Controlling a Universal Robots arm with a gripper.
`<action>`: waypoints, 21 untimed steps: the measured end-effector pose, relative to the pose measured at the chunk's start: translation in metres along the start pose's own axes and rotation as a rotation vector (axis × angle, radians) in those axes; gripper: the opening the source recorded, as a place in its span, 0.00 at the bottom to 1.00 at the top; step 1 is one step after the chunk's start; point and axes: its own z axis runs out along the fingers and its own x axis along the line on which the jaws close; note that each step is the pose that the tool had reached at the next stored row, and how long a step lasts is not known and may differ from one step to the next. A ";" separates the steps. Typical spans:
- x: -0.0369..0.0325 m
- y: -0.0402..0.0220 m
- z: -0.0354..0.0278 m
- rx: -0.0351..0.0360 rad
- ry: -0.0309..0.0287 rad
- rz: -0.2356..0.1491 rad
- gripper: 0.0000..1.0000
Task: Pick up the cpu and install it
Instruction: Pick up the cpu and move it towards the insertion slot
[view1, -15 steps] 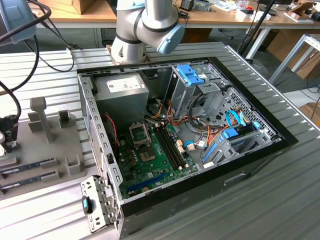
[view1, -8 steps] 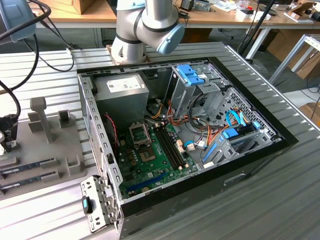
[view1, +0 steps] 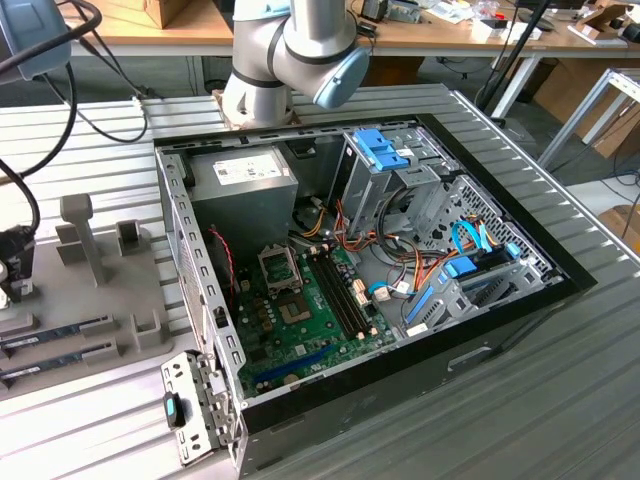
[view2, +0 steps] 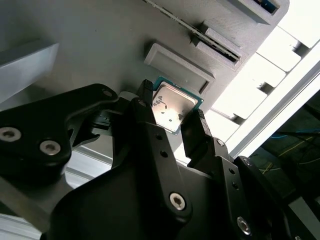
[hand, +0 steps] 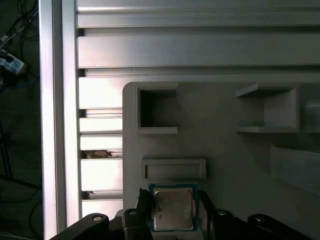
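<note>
- Second wrist view: the gripper (view2: 172, 112) has its two black fingers (view2: 196, 131) closed against opposite edges of the cpu (view2: 172, 106), so it is gripping the chip.
- The cpu shows its silver top with a thin green rim, and light glares off the metal.
- It sits over the grey tray (view2: 100, 45), just beside a low raised block (view2: 177, 61) on that tray.
- From where I stand I cannot tell whether the chip rests on the tray or is held just clear of it.
- In the first wrist view the cpu (hand: 172, 210) lies square between the fingers (hand: 143, 212), with the gripper (hand: 173, 216) straddling it.
- The same block (hand: 173, 169) is right next to the chip's far edge.
- Beyond the block, the tray (hand: 225, 165) has two open-sided pockets (hand: 156, 107).
- The tray lies on a table (hand: 200, 50) of aluminium slats.
- In the exterior view the arm (view1: 290, 50) stands behind an open computer case (view1: 500, 320) lying on its side on the table (view1: 520, 420).
- Inside the case lies a green board (view1: 300, 320) with a metal-framed socket (view1: 280, 265).
- The tray (view1: 60, 290) is on the exterior view's left, outside the case and well apart from the socket.
- Memory sticks (view1: 60, 330) lie in slots along the tray's near side.
</note>
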 end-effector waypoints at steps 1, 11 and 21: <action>0.0000 0.0000 -0.0004 0.0000 0.0000 0.000 0.47; -0.0001 0.0000 -0.0033 0.0001 0.0001 0.000 0.47; -0.0002 -0.0001 -0.0065 0.0001 0.0001 0.000 0.47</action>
